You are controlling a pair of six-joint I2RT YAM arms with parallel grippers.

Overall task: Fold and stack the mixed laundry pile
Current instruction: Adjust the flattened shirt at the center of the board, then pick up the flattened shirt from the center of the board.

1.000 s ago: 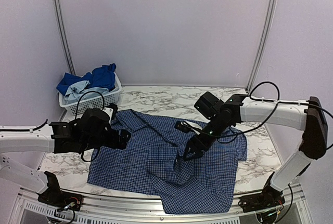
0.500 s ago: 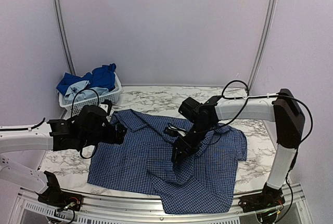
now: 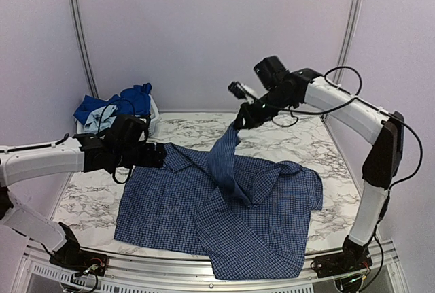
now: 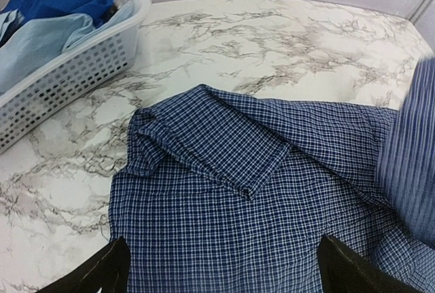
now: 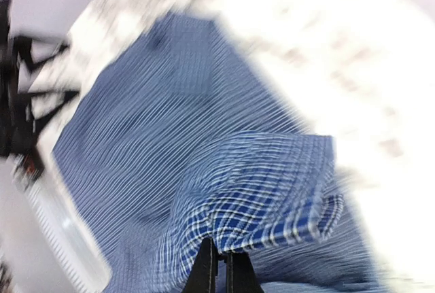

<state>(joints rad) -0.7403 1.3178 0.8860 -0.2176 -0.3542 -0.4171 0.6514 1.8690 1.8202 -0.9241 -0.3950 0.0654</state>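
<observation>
The navy small-check shirt lies spread on the marble table. My right gripper is shut on a fold of it and holds that fold high above the table's far middle, so a strip of cloth hangs down to the rest. The right wrist view is blurred, with the shirt pinched in the right gripper. My left gripper hovers open over the shirt's left shoulder, holding nothing. In the left wrist view the left gripper stands wide over the shirt, near a folded-over flap.
A white slatted basket sits at the far left corner with royal blue clothes and a pale blue T-shirt in it. It also appears in the left wrist view, the basket close to the shirt's collar. Walls enclose the table.
My right gripper closed on a fold at the shirt's middle and rose up and back, pulling the cloth into a hanging strip. The left arm drifted slightly toward the back, still open.
</observation>
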